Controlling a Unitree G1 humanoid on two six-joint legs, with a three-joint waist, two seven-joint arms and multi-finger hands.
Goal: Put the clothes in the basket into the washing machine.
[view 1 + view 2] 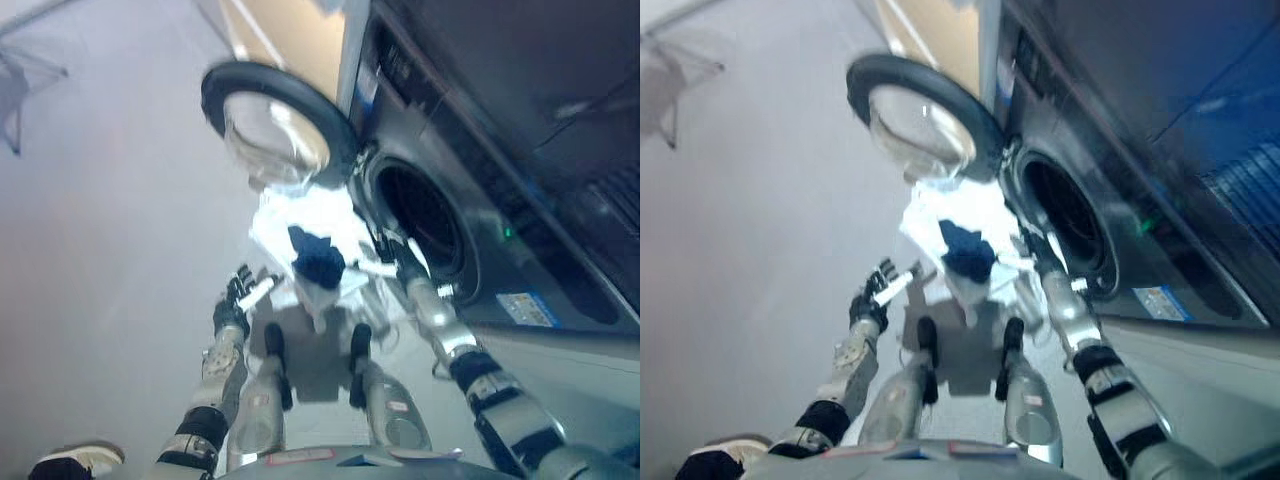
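Observation:
A grey washing machine (500, 170) stands on the right, its round drum opening (420, 215) dark. Its glass door (275, 125) is swung wide open to the left. Below the door sits a white basket (290, 225) with a dark blue cloth (318, 262) lying in it. My left hand (240, 290) is at the basket's left side with its fingers stretched out, holding nothing. My right hand (392, 250) is between the basket's right rim and the lower edge of the drum opening.
A metal drying rack (15, 90) stands on the grey floor at the far upper left. A person's shoe (75, 462) shows at the lower left corner. A beige panel (290, 35) rises behind the door.

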